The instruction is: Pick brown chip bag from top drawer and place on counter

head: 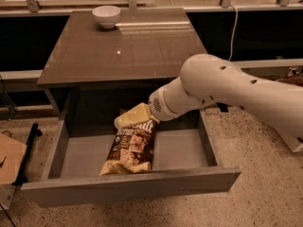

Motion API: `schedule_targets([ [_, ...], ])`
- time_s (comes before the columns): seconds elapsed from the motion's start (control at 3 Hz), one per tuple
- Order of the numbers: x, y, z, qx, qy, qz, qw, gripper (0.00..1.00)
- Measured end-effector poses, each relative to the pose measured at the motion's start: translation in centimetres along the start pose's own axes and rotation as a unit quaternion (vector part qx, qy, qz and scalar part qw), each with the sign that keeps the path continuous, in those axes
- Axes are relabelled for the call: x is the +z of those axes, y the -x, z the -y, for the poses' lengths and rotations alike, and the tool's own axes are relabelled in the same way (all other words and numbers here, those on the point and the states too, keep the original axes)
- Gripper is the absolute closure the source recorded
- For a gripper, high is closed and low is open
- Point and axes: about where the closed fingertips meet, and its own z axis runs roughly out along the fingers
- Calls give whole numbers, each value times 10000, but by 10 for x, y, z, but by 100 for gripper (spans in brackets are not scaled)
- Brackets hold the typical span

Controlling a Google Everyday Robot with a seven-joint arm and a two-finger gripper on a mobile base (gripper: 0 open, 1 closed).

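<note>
Gripper sits at the upper edge of the brown chip bag in the top drawer, its hold I cannot tell; a shallow pinch on crinkly film could slip.

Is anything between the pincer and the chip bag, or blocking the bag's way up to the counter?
Nothing visible. The pincer sits at the top edge of the bag in the open drawer. A bowl stands at the far edge of the counter, well off the near side.
</note>
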Motion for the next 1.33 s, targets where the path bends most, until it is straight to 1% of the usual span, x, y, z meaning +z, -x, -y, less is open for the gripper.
schedule_targets([
  [0.33,22,-1,-1,71,42,-74,9999,0],
  [0.67,41,0,-7,256,1,-28,9997,0],
  [1.0,76,-1,-7,519,-47,-5,9986,0],
  [1.33,124,-16,5,840,-331,-251,9956,0],
])
